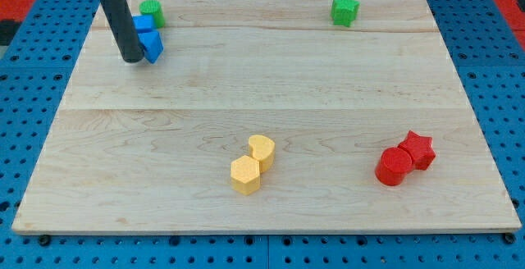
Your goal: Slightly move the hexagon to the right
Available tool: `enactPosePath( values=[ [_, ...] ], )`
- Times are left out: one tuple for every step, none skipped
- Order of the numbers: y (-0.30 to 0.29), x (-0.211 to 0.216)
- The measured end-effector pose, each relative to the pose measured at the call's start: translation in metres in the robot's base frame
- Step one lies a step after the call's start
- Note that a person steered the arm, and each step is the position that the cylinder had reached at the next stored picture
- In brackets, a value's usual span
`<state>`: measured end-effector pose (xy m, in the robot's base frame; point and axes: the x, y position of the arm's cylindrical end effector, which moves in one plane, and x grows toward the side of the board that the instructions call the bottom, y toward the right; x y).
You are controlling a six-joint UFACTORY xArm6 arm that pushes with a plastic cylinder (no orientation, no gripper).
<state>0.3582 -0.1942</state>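
Your rod [117, 19] comes down from the view's top left, and my tip [131, 59] rests on the board [271, 80] near its top-left corner. The tip carries no jaws, so it grasps nothing; it only presses sideways. It sits just left of the blue blocks, touching or nearly touching the lower one; you cannot tell which from this angle.

There are two blue pieces stacked close in the view: a blue cube [144, 25] above and a blue block [152, 46] just below it, touching each other. The lower one's shape is hard to make out. A green cylinder [151, 11] stands just above them, partly hidden behind the cube.

The yellow hexagon [245, 175] lies well apart from the tip, toward the view's bottom, a little left of the middle. A yellow heart [262, 150] touches it at its upper right.

At the view's lower right, a red cylinder [394, 166] and a red star [418, 148] sit touching, the star up and to the right. A green star [345, 11] stands alone near the top edge, right of centre.

No writing, brand or label shows anywhere on the board, the blocks or the blue pegboard [25, 72] around it.
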Motion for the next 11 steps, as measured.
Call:
enactPosePath(
  values=[
    [0.014,0.036],
    [0.036,0.078],
    [0.053,0.110],
    [0.071,0.143],
    [0.090,0.181],
    [0.114,0.210],
    [0.153,0.212],
    [0.180,0.208],
    [0.213,0.204],
    [0.232,0.225],
    [0.262,0.236]
  ],
)
